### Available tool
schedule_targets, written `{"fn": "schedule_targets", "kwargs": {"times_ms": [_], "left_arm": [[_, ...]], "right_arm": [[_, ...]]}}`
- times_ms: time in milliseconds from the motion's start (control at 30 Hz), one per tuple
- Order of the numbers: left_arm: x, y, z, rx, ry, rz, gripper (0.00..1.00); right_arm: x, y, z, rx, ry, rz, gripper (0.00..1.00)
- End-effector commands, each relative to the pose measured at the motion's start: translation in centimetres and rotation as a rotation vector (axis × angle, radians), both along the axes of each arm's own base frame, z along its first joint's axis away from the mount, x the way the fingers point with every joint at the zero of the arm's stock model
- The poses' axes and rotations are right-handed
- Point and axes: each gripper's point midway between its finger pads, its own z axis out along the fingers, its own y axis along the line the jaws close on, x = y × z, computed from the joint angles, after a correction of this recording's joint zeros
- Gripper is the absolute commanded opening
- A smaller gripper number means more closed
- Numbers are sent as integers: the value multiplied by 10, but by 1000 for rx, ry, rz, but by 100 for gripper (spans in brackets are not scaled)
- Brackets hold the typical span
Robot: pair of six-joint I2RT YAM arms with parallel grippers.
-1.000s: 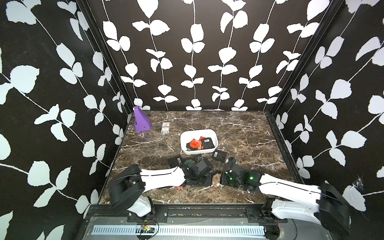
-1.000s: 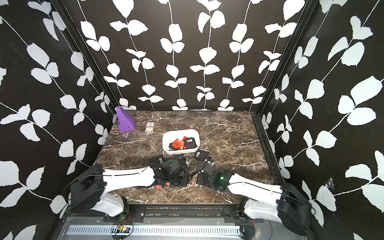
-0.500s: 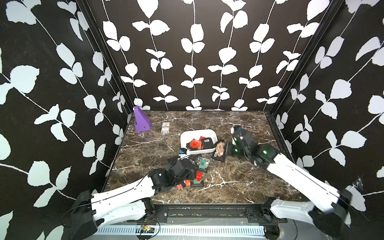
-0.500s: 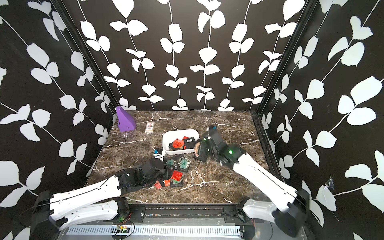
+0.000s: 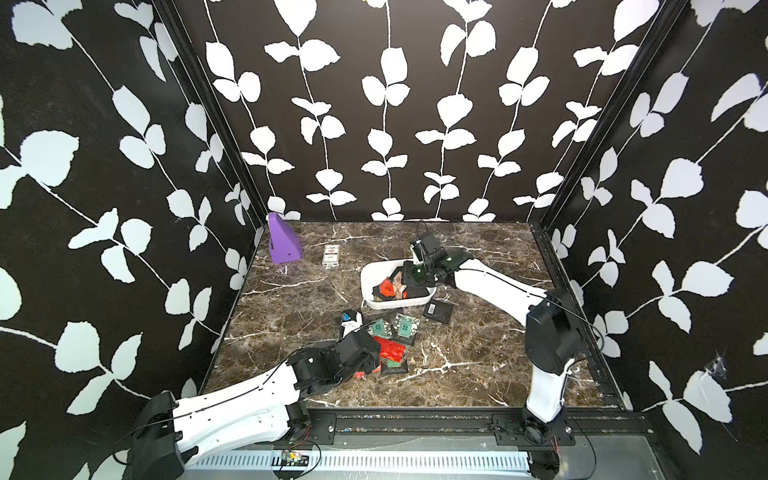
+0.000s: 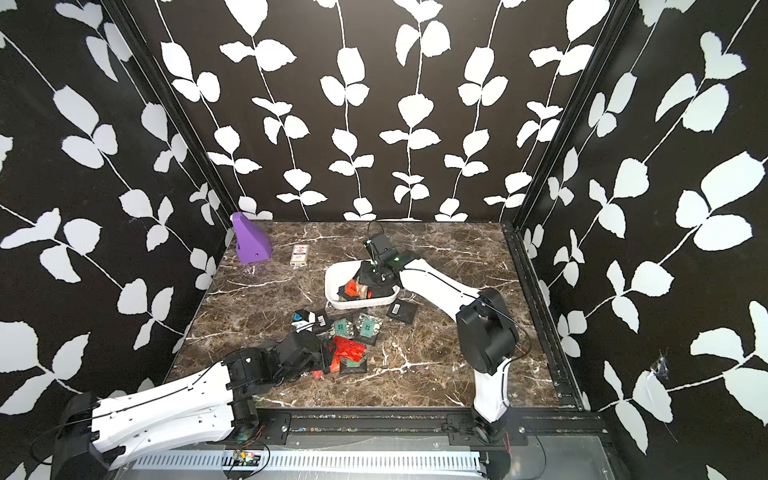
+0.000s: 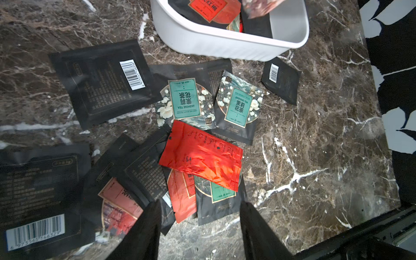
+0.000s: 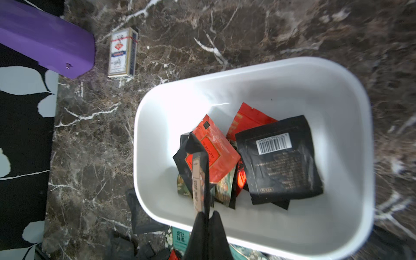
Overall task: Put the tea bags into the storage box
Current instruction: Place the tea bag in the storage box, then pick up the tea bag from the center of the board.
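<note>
At the front edge, the left arm (image 5: 266, 386) reaches low over the marble surface (image 5: 478, 353). In its wrist view its jaws stand about half apart with nothing between them, poised just above the near edge of a loose heap of tea bags (image 7: 171, 144). In that heap a crumpled red sachet (image 7: 200, 157) lies on top of black and green ones. Just beyond it two jasmine tea sachets (image 7: 184, 99) lie side by side, with a black barcode sachet (image 7: 101, 83) next to them.

Farther back stands the white storage box (image 5: 368, 286). A lone black sachet (image 5: 437, 311) lies on the surface just outside its near right corner. The box holds several tea bags bunched toward one end, among them an orange-red sachet (image 8: 213, 150) and a black one with a barcode (image 8: 279, 157).

The right arm (image 5: 494, 286) reaches over the box. Its jaws are closed on a tan tea bag (image 8: 197, 180), held edge-on above the bags inside.

At the far left stand a purple wedge-shaped block (image 5: 282, 245) and, near it, a small white packet with a red mark (image 5: 331, 254).
</note>
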Motion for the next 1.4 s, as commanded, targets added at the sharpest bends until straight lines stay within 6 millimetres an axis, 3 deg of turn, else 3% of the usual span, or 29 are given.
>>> {"fn": "schedule_targets", "kwargs": {"times_ms": [0,67,233,367,533,667,733,767,900,1033,1200,1367], "left_arm": [[-1,5,-4,12,10,15,53],[0,4,-3,10,6,11,52],[2,-1,1,18,7,-1,50],[4,-3,6,24,-6,-3,48],[12,-11,24,11,-41,-21,35],[21,-40,35,-22,-34,-95,27],[25,-58,35,-35,-27,-143,21],[27,-68,34,-42,-18,-166,18],[34,-91,17,-23,39,-212,3],[41,-97,-6,31,76,-209,0],[49,-91,-28,77,100,-185,0],[57,-95,-36,92,91,-178,0]], "right_arm": [[12,3,13,14,-34,-8,0],[12,-1,6,-7,-25,-16,0],[12,-9,7,-43,-27,-19,29],[10,-19,23,-79,-55,-13,35],[-4,-48,70,-127,-151,-12,35],[-35,-72,110,-60,-238,-18,36],[-54,-83,115,-11,-253,-31,38],[-65,-89,113,14,-249,-39,40],[-105,-110,75,68,-175,-81,41],[-133,-117,25,106,-103,-113,42],[-148,-107,-28,147,-47,-132,43],[-146,-89,-58,175,-13,-131,45]]}}
